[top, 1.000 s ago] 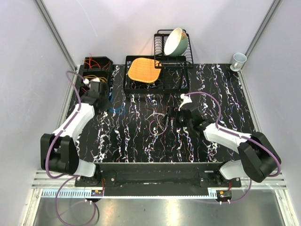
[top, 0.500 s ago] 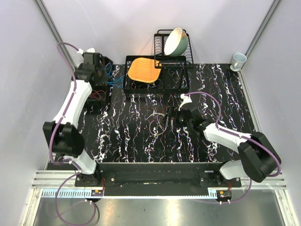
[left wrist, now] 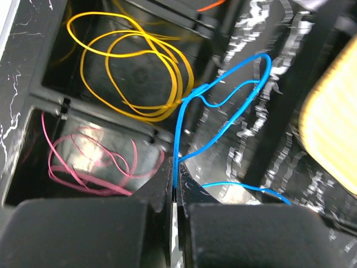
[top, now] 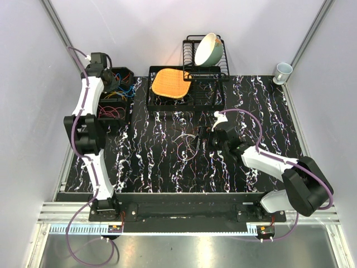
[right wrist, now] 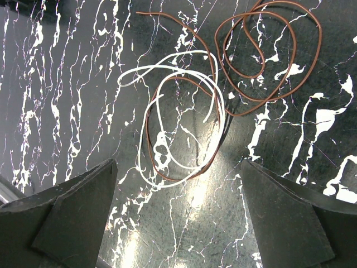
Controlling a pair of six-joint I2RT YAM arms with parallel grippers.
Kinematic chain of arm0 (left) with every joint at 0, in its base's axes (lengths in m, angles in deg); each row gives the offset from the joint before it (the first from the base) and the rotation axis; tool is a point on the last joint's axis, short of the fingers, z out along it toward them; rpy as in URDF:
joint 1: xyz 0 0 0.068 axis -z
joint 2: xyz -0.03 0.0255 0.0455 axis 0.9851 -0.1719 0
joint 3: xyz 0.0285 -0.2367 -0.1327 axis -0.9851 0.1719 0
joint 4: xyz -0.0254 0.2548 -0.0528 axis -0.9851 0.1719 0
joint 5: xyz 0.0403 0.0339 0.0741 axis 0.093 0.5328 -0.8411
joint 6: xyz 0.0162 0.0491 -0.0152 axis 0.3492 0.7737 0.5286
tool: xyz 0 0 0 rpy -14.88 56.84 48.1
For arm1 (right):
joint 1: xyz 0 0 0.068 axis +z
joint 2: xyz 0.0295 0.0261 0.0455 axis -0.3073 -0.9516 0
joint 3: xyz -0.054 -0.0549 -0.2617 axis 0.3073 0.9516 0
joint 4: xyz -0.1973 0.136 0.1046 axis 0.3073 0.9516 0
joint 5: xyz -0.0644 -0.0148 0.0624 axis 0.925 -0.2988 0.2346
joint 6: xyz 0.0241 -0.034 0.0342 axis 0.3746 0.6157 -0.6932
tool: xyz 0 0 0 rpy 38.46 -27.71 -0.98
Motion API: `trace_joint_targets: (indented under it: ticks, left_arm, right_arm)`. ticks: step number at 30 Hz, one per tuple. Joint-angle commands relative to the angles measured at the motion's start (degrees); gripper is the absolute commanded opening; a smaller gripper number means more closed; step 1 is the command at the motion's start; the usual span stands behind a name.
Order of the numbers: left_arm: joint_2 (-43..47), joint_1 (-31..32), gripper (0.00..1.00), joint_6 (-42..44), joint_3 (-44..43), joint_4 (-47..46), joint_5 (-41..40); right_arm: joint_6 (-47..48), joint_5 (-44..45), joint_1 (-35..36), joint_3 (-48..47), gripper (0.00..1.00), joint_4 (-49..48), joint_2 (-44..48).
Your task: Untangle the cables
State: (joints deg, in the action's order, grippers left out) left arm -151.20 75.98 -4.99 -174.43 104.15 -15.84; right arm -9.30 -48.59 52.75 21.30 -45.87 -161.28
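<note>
Left gripper: jaws clamped together on the blue cable, which leaves the fingertips and runs straight ahead, then arcs off to their right, with a second stretch trailing away low on that side. Ahead and to the left of the fingers the yellow cable lies coiled in one compartment of the black bin. The pink cable sits in the compartment nearest the fingers, also on the left. Right gripper: jaws spread wide, holding nothing, poised above the table. Just ahead of its fingertips the white cable and the brown cable lie on the table with their loops interlaced. Risks, as I judge them: the blue loop hangs to the right, outside any compartment, so letting go here would probably drape it over a divider or onto the yellow coil and tangle it again. The wire is thin and pinched at the very tips, so a snag on the bin wall could pull it free. On the right, closing on the overlap would probably lift both strands together
</note>
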Motion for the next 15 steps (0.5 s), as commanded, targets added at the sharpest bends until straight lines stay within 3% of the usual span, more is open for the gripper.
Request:
trace_joint_targets:
  ticks: [1,15]
  left_arm:
    - [-4.2,-2.5,0.00,1.8,-5.5,2.1,3.3]
    - [-15.9,-7.7,0.00,0.6,-15.0,-1.3,6.8]
  right_arm:
    - [0.1,-0.1,-0.2,-1.4,0.97,-1.9,0.6]
    - [0.0,-0.1,-0.3,-1.6,0.97,-1.9,0.3]
